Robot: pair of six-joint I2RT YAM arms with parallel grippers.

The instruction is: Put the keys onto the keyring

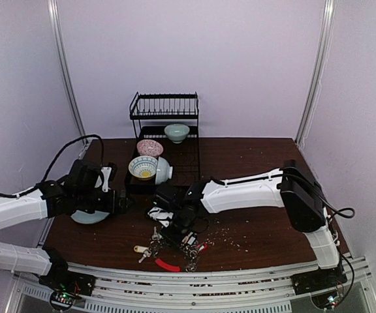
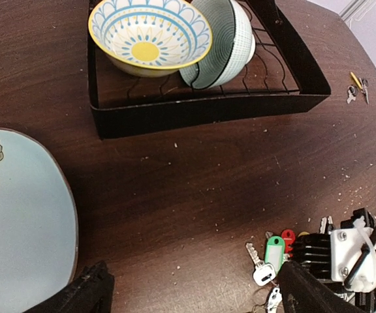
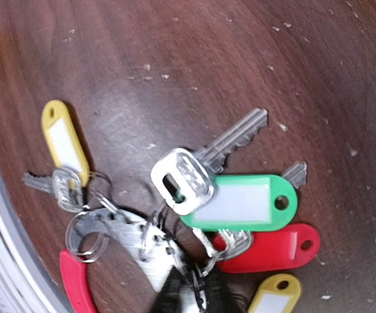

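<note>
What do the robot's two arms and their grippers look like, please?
The left arm and the right arm are both built from glossy white shells joined by black joint housings. Thin black cables loop loosely off each. The left gripper and the right gripper are black; the right one shows a ribbed black body with a white block mounted on it.

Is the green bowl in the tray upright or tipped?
Tipped: the green bowl leans on its side against the yellow-patterned bowl.

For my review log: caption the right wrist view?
Keyring bunch on wooden table: silver key atop green tag, red tag, yellow tag, red strap lower left.
</note>
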